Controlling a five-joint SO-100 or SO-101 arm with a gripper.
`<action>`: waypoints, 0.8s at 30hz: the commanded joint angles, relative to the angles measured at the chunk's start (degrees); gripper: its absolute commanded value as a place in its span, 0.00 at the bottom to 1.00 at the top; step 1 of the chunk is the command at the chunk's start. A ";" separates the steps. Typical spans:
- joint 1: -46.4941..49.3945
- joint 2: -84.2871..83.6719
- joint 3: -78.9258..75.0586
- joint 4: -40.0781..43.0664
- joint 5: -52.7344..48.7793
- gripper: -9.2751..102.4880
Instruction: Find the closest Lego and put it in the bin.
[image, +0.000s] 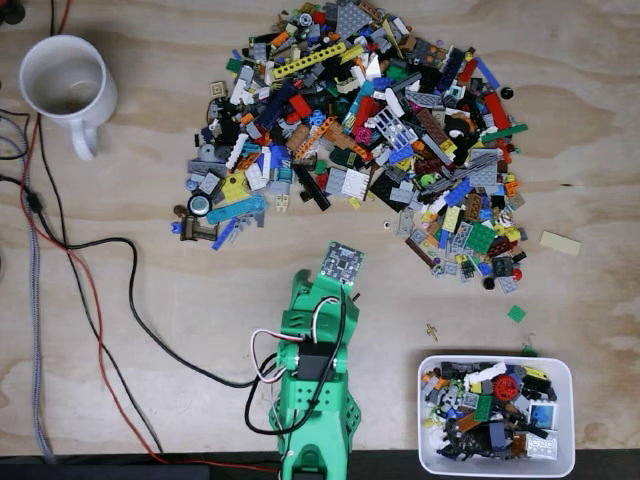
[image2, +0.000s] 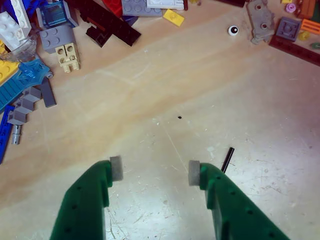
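The green plastic pincer (image2: 155, 171) is partly open, with its two grey pads apart and nothing between them; it hangs over a bare part of the pale plywood tabletop (image2: 165, 95). Just beside its right finger in the wrist view lies a thin black rod (image2: 227, 158), the nearest loose piece to the pincer. Further out in this view are a small tan Lego piece with round holes (image2: 68, 56), a flat turquoise plate (image2: 22, 80) and a tiny white eye-like round piece (image2: 233, 30), all at the near edge of the big heap of mixed coloured Lego bricks (image: 370, 130). In the fixed view the green arm (image: 315, 380) reaches up from the lower edge toward this heap. The small white rectangular plastic bin with rounded corners (image: 432, 455) stands on the tabletop at the lower right of the fixed view, beside the arm and well apart from the heap. It already holds many bricks of different colours, so I judge that several rounds are done, but the heap is large and much is left. For this round no piece is picked yet. A round white mug with a handle (image: 65, 85) stands at the upper left, away from the work.
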 joint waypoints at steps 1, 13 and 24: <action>-1.49 -5.19 -2.37 -4.39 2.90 0.25; -1.76 -8.44 -5.54 -4.48 2.90 0.25; 12.74 -54.76 -38.50 -12.13 30.32 0.24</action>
